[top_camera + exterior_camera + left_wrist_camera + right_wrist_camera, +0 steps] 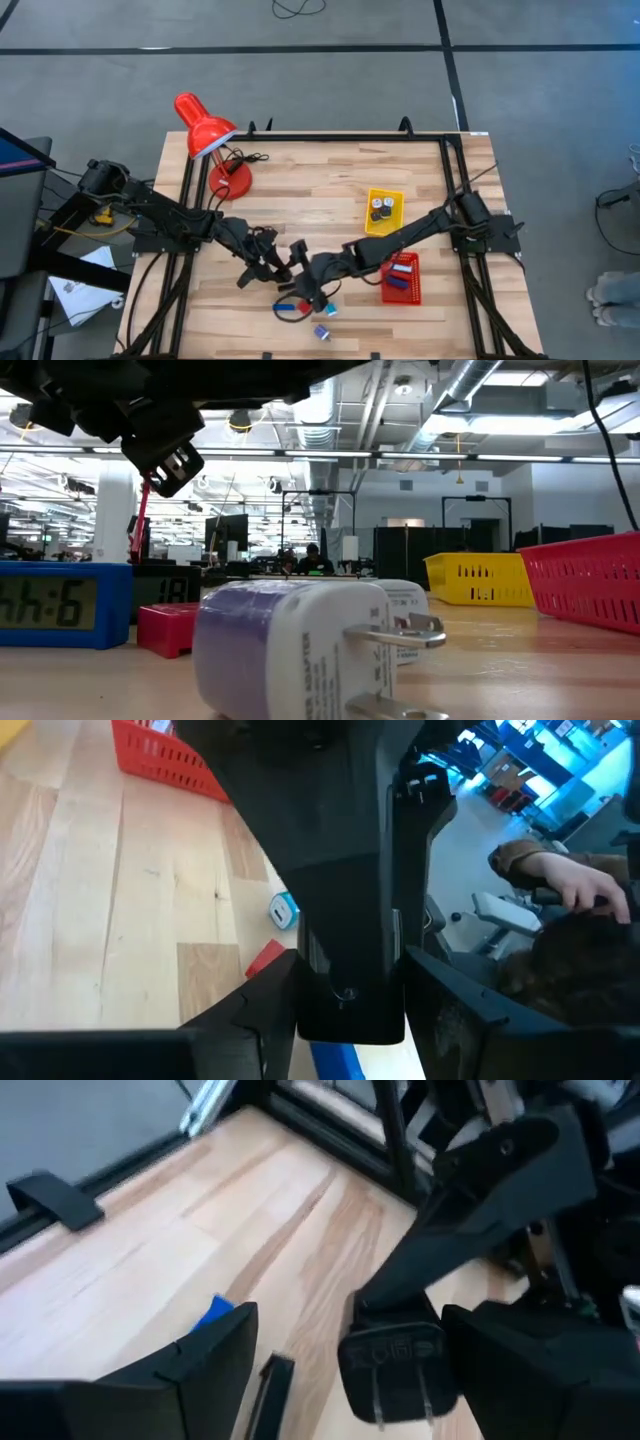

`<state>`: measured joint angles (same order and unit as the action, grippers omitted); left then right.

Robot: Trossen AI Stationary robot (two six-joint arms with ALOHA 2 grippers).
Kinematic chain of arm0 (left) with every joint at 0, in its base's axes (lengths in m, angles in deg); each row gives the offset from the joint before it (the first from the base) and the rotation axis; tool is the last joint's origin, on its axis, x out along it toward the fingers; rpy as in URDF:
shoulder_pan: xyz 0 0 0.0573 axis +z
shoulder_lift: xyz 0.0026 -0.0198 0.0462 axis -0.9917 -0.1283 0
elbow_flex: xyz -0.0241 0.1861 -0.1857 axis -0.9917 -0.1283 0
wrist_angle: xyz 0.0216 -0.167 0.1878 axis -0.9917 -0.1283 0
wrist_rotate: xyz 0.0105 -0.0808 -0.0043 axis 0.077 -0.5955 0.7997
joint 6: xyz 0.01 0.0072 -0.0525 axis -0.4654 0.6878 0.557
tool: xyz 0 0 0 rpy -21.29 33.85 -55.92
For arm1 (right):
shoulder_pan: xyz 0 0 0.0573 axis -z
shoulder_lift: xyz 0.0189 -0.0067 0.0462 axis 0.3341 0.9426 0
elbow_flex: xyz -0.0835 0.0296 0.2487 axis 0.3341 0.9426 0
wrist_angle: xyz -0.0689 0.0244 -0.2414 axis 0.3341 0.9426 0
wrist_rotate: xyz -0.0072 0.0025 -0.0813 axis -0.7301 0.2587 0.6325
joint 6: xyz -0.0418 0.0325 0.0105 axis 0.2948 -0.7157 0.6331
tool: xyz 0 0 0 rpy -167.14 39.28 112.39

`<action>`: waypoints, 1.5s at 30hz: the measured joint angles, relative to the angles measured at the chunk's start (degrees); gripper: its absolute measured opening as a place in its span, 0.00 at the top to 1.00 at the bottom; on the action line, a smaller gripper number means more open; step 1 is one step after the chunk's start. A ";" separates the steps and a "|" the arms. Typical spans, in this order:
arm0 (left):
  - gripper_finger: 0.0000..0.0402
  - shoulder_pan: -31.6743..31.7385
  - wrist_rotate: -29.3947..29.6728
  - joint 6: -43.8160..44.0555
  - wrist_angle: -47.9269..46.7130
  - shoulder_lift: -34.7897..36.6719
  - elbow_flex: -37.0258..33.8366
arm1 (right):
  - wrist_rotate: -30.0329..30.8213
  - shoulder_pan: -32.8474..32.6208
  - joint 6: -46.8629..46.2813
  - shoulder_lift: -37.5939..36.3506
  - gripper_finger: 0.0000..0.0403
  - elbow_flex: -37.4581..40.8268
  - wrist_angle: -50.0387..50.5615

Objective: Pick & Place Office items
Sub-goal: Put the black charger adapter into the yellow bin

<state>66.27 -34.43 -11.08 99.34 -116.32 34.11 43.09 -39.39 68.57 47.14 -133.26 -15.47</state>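
Observation:
My left gripper (288,268) is shut on a black plug adapter (395,1365), held above the table's near middle. My right gripper (350,1395) is open, one finger on each side of the adapter, whose two prongs point toward it; I see a gap on one side. On the table below lie a blue clock (60,605), a red block (170,628), a white-and-purple adapter (290,650) and a white adapter (405,605). More small items sit in the yellow tray (383,195) and the red basket (400,295). My left gripper pinches the black adapter's body (350,1005) between its two fingers, which come slanting down from the table's left. The adapter is lifted clear of the table, prongs (400,1405) pointing away from the gripper.
A red desk lamp (205,130) stands at the far left. Black rails (330,138) frame the table's edges. Bare wood (310,190) lies between the lamp and the yellow tray.

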 joint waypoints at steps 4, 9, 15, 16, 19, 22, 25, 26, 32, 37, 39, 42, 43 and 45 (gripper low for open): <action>0.62 -0.08 -0.05 0.03 0.23 0.00 0.00 | 0.07 0.18 -1.02 -0.06 0.28 -1.74 3.53; 0.63 -0.15 -1.27 0.07 0.45 0.00 0.00 | 0.07 0.59 -1.01 -0.18 0.40 -1.67 3.66; 0.62 -0.17 -1.45 0.04 0.94 0.00 -0.02 | -0.03 0.94 -0.76 -0.16 0.58 -1.67 3.74; 0.62 -0.17 -1.61 0.09 1.05 0.00 0.00 | -0.02 0.92 -0.34 -0.16 0.61 -1.67 3.47; 0.62 -0.20 -1.88 0.21 1.56 0.00 -0.02 | 0.09 0.83 0.16 -0.21 0.64 -1.69 3.28; 0.58 -0.17 -1.43 -0.23 1.65 0.00 -0.02 | 0.05 0.81 -0.33 -0.29 0.64 -1.71 4.07; 0.53 -0.11 -1.00 -2.37 0.87 0.00 -0.02 | -0.06 0.78 -2.06 -0.37 0.64 -1.68 5.24; 0.51 -0.11 -0.99 -3.02 0.86 0.00 -0.01 | -0.20 0.76 -2.62 -0.56 0.65 -1.63 5.98; 0.35 0.65 -1.05 -6.82 0.41 0.02 -0.06 | -0.54 0.66 -9.00 -3.62 0.65 -1.63 13.64; 0.20 2.38 -0.90 -15.17 -0.63 0.02 -0.15 | -0.54 0.62 -23.33 -8.60 0.65 -1.54 32.35; 0.17 3.27 -0.79 -18.41 -0.86 0.02 -0.15 | -0.54 1.02 -31.14 -11.02 0.65 -0.53 41.62; 0.13 4.19 -0.49 -23.57 -1.01 0.02 -0.15 | 0.43 1.93 -41.66 -15.10 0.65 3.24 52.84; 0.12 4.40 -0.49 -24.53 -0.98 0.02 -0.15 | 1.37 2.26 -44.25 -16.67 0.65 4.91 54.34; 0.11 4.70 -0.51 -25.54 -0.58 0.02 -0.15 | 2.99 3.17 -48.38 -20.92 0.65 8.86 56.32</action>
<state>70.97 -34.94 -36.62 98.75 -116.30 33.96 46.09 -36.22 20.19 26.22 -124.39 40.84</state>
